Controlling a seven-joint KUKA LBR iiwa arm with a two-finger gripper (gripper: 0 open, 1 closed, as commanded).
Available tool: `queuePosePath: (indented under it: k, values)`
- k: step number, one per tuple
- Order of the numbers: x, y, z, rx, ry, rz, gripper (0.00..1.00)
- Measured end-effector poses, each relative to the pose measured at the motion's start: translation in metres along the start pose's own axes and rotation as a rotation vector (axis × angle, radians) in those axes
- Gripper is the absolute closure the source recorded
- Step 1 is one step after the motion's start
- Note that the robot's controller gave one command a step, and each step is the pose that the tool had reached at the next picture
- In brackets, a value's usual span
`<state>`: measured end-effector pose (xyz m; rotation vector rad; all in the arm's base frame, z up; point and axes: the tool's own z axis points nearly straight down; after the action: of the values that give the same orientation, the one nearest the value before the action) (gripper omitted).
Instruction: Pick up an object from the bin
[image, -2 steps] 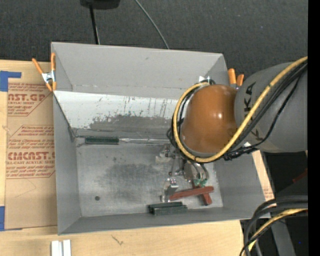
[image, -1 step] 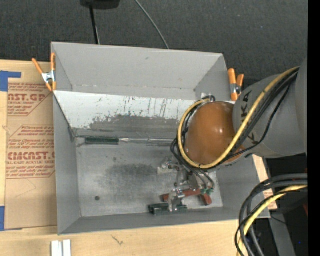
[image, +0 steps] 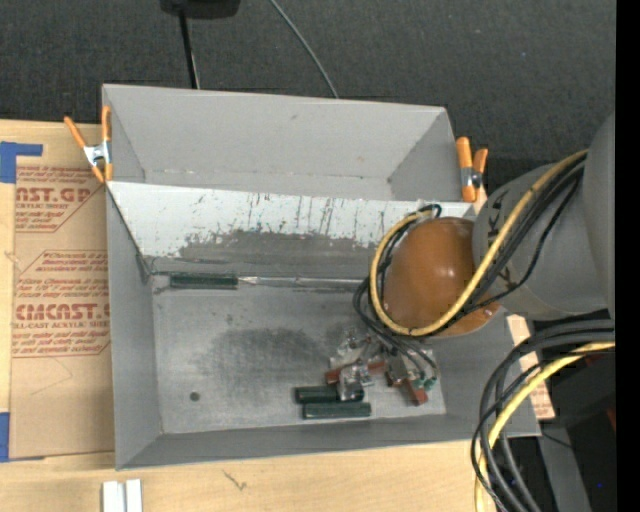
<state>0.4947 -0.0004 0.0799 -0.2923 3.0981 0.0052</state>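
The pincer (image: 352, 372) hangs over a dark green flat bar (image: 335, 404) in the grey metal bin (image: 220, 350). Whether it is open cannot be told.

A dark green oblong bar (image: 335, 405) lies flat on the floor of the grey metal bin (image: 230, 370), close to its front wall, right of centre, parallel to it. A small reddish-brown piece (image: 413, 392) lies near its right end.

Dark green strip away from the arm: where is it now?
Camera view, left half: the dark green strip lies along the foot of the back wall, apart from the heap front-right.
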Motion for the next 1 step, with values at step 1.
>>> queuePosePath:
  k: [1]
  values:
    - [-0.0001,-0.0001,-0.0001,0.0,0.0,0.0,1.0]
